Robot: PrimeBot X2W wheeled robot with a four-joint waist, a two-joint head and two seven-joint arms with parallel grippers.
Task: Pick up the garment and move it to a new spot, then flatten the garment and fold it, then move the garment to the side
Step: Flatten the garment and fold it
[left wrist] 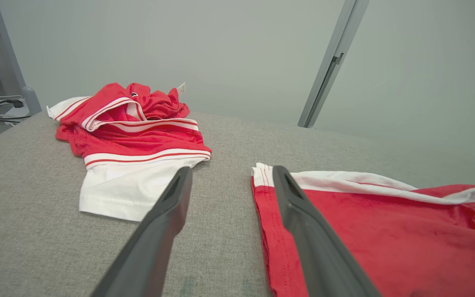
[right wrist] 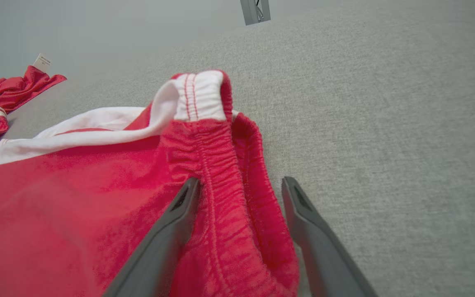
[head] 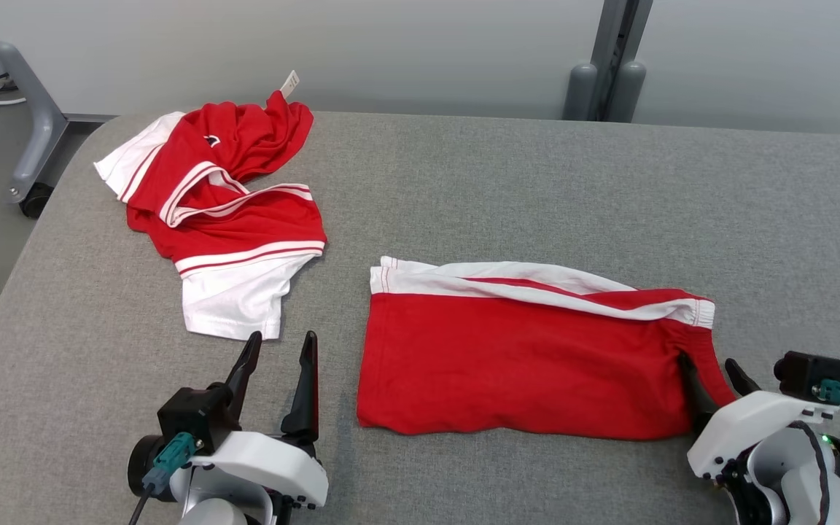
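Red soft-knit shorts with white side stripe (head: 529, 357): lie flat, apparently folded in half, centre-right on the grey fabric-covered counter (head: 537, 182). Right claw (head: 708, 364): spread, straddling the gathered waistband end, likely placed for a pinch. Left claw (head: 281, 339): spread, just beside the hem end, apart from it. Crumpled red-and-white shirt (head: 223, 211): far left.

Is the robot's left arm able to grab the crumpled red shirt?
Probably yes. The left gripper is open, its fingers pointing at the crumpled shirt, whose white hem lies just ahead, with only bare grey table between them.
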